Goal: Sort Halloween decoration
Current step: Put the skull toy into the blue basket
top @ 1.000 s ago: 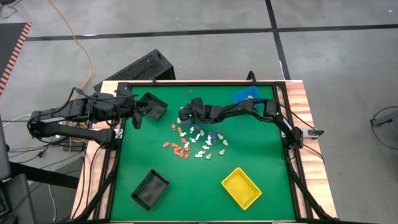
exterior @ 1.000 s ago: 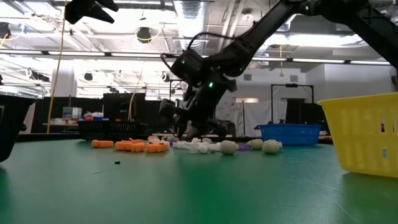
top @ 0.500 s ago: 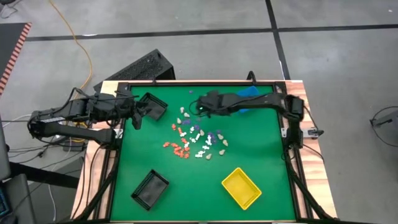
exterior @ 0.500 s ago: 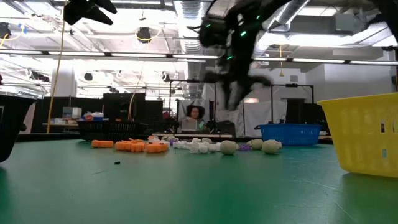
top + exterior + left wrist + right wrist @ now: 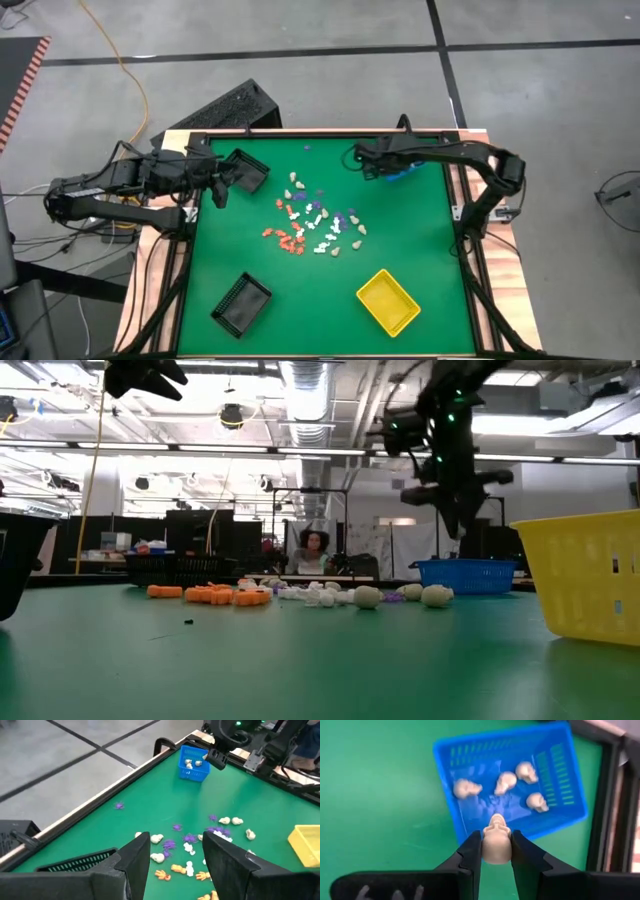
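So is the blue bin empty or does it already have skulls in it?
Not empty: the blue bin holds four beige skulls; the right gripper holds a fifth.

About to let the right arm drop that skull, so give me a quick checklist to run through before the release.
1. Grip: right gripper shut on the beige skull: ok.
2. Target: blue bin lies ahead, holding four skulls already: ok.
3. Gripper fully over the bin's inside: cannot tell.
4. Bin upright on the table: ok.
5. Left gripper open, waiting far off by the black bin: ok.
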`<state>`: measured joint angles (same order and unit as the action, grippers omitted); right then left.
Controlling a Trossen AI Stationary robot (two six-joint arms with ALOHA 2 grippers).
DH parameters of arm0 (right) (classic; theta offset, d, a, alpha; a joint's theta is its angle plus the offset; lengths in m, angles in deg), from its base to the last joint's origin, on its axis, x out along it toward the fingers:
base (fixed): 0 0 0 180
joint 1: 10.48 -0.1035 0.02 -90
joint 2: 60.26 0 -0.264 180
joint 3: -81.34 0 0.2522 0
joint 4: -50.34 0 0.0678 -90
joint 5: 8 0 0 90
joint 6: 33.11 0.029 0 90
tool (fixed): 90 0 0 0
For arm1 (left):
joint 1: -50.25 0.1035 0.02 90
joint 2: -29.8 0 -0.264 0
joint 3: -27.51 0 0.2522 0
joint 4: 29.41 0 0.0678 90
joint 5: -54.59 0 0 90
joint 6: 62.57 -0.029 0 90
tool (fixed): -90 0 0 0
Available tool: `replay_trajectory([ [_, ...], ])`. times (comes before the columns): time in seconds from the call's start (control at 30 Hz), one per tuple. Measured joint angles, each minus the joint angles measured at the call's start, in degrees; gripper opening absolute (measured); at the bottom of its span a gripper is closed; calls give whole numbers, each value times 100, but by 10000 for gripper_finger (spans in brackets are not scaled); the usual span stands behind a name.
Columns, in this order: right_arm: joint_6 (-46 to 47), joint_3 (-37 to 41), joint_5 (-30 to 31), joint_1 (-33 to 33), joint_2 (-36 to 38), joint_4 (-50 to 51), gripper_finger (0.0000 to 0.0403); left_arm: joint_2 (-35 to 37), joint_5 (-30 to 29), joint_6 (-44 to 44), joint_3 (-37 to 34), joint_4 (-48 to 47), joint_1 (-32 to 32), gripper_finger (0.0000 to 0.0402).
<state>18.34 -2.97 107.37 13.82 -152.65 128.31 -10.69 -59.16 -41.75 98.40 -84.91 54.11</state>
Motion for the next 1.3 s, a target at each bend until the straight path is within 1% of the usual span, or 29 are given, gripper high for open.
replay_trajectory([
  [0.07, -84, 302, -91, 182, 95, -311, 119, 0, -2, -69, 0, 0, 0, 172],
  [0.17, -434, 622, -305, 478, 186, -832, 171, 0, -2, -65, 0, 0, 0, 172],
  [0.27, -713, 735, -484, 687, 139, -1189, 223, 0, 0, -46, 0, 0, 0, 172],
  [0.37, -988, 738, -707, 837, 121, -1564, 253, 0, -2, -40, 0, 0, 0, 172],
  [0.5, -1228, 738, -789, 807, 326, -2004, 258, 0, 0, -36, 0, 0, 0, 172],
  [0.57, -1385, 738, -947, 688, 530, -2221, 256, 0, 0, -30, 0, 0, 0, 172],
  [0.7, -1839, 738, -1332, 97, 907, -2946, 254, 0, -39, -74, 0, 41, 0, 172],
  [0.77, -2049, 735, -1332, -334, 1009, -3444, 254, -29, -135, -141, 0, 218, 0, 172],
  [0.87, -2373, 731, -1272, -842, 942, -4256, 254, -42, -205, -151, 0, 259, 0, 172],
  [0.97, -2657, 729, -1316, -1139, 592, -5239, 254, -82, -208, -65, 0, 278, 0, 172],
  [1.03, -2774, 729, -1333, -1309, 291, -5585, 254, -98, -203, -7, 0, 265, 0, 172],
  [1.07, -2765, 730, -1365, -1399, 202, -5555, 254, -122, -208, 27, 0, 288, 0, 172],
  [1.13, -2608, 735, -1485, -1566, 134, -5029, 254, -161, -190, -35, 0, 386, 0, 172],
  [1.2, -2299, 731, -1520, -1756, 179, -4310, 254, -180, 34, -128, 0, 409, 1, 172],
  [1.23, -2187, 733, -1483, -1859, 211, -3863, 254, -227, 163, -138, 0, 420, 0, 172],
  [1.3, -1894, 740, -1326, -2080, 278, -3307, 254, -296, 470, -79, 0, 439, 0, 172],
])
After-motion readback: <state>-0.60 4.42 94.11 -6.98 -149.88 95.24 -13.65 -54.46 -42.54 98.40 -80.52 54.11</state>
